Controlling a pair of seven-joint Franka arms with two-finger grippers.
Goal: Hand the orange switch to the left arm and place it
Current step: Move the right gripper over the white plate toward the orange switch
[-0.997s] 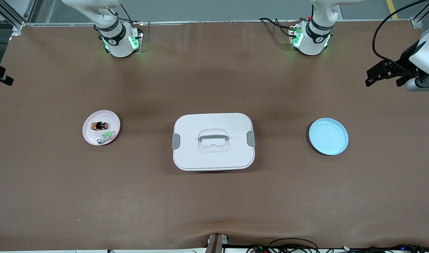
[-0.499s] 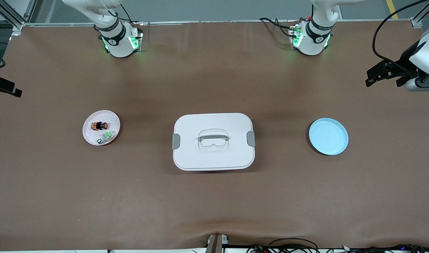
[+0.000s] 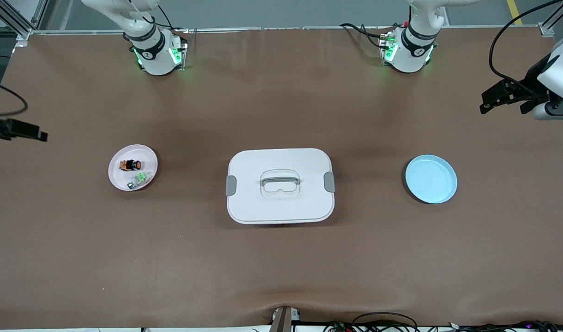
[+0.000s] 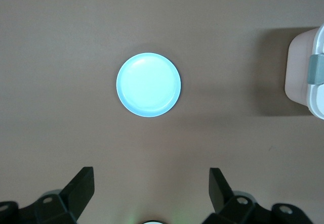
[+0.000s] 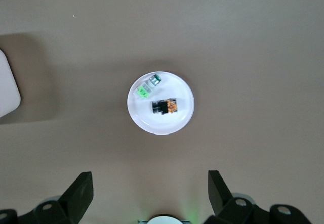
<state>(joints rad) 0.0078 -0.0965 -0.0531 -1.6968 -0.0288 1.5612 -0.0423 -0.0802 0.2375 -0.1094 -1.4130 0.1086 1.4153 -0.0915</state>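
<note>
Status: start | right gripper jaws apart, high over orange switch on pink plate | left gripper jaws apart, waiting over blue plate for handover | box between, route around.

A brown mat covers the counter, with grey floor past its top edge and cables along the bottom edge.

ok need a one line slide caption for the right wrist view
Open right gripper high over the pink plate holding the orange switch and green switch.
</note>
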